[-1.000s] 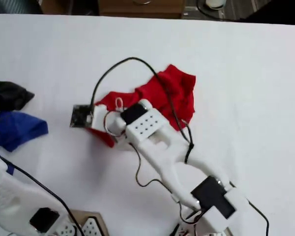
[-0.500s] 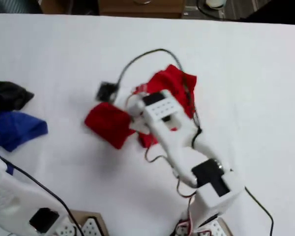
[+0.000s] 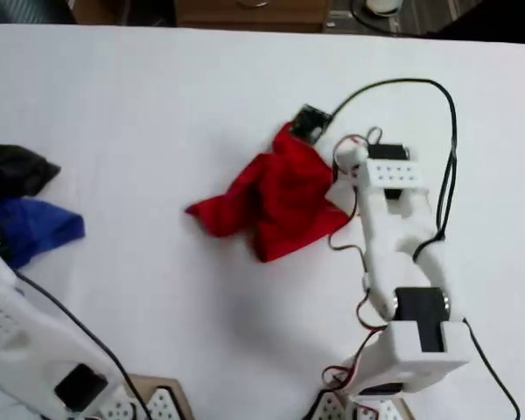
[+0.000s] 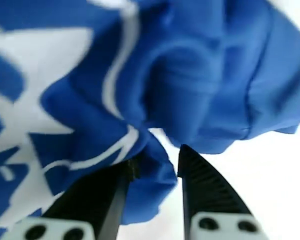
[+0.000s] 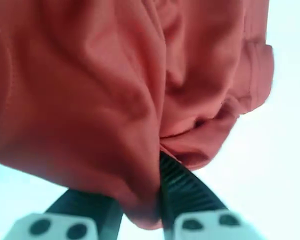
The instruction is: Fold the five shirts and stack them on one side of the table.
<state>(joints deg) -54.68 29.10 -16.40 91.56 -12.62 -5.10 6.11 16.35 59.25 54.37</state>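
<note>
While the right gripper (image 5: 142,195) is clamped on a bunched edge of the red shirt (image 3: 276,197), which lies crumpled mid-counter (image 3: 157,105), we should drag it low and taut so it spreads flat before any fold. Our left gripper (image 4: 155,165) pinches the blue shirt (image 3: 31,227) at the left edge.

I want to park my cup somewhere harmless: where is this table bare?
Bare: the far strip of table beyond the red shirt, and the stretch between it and the blue shirt. Crowded: the left edge with the blue shirt and black shirt, and the near edge under both arms.
</note>
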